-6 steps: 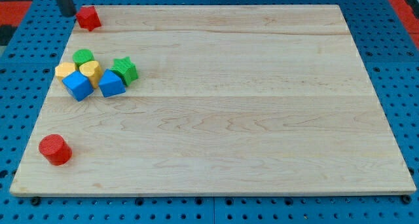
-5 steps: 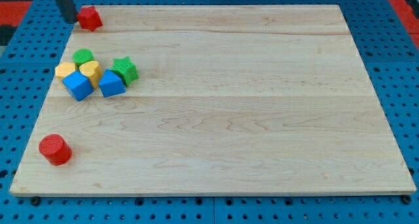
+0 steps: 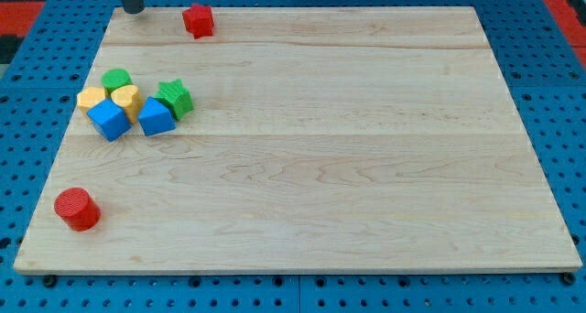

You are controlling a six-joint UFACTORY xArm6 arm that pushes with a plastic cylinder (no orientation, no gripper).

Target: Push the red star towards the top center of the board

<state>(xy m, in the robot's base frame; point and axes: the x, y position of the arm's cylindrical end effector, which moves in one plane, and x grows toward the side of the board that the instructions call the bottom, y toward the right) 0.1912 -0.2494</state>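
Only the bottom bit of the dark rod shows, coming down from the view's top edge, and my tip (image 3: 134, 10) sits right at the top-left corner of the pale wooden board (image 3: 366, 167), roughly where wood meets the blue pegboard table (image 3: 27, 121). No pincer on this rig, just a plain rod end, so there's nothing to call wide or narrow. The small red plastic star (image 3: 198, 20) is at about 3 o'clock from my tip, apart from it with a clear gap, sitting along the board's top edge but left of centre. The board has visible grain and a couple of plank seams running across. At about 6 o'clock from my tip there's a tight cluster: a green round-ish block (image 3: 116, 79), a yellow block (image 3: 92, 98), a yellow heart-like block (image 3: 126, 100), a green star (image 3: 174, 98), a blue cube (image 3: 109, 119) and another blue block (image 3: 156, 117), packed together, some touching. A red cylinder (image 3: 76, 209) sits alone near the bottom-left corner.
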